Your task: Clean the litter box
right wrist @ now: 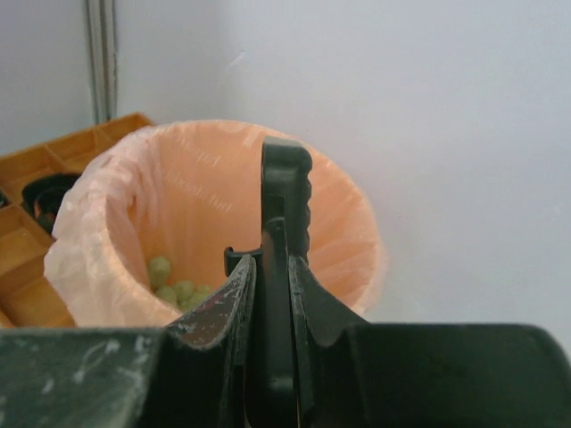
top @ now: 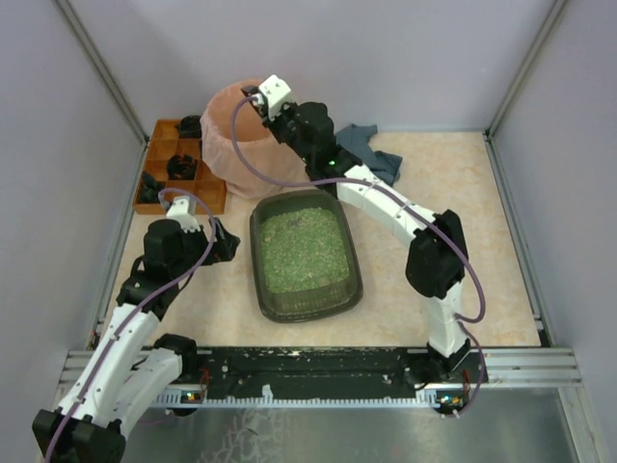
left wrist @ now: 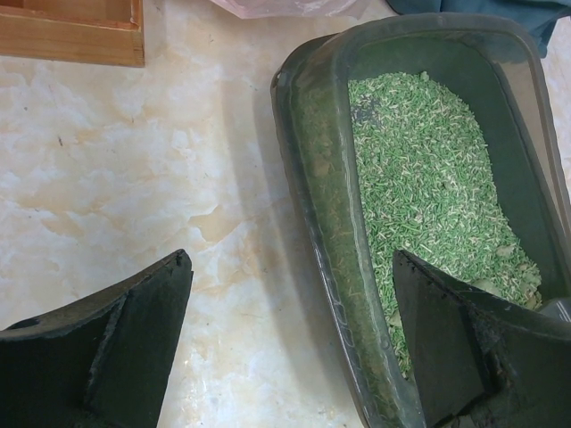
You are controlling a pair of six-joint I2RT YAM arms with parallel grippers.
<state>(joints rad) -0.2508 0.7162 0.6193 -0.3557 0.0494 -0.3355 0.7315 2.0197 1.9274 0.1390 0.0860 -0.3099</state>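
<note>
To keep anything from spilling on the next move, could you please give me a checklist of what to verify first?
1. Right gripper shut on the slim black plastic tool: ok.
2. Tool above the opening of the round pink-lined bin: ok.
3. Tool's lower end emptied: cannot tell, as it is hidden. Small green balls lie in the bin.
4. Left gripper open and empty: ok. Both fingers are over the pale marbled table, beside the litter box.
5. Dark olive-grey plastic litter box flat on the table: ok.
6. Green granular litter free of clumps: cannot tell.
</note>
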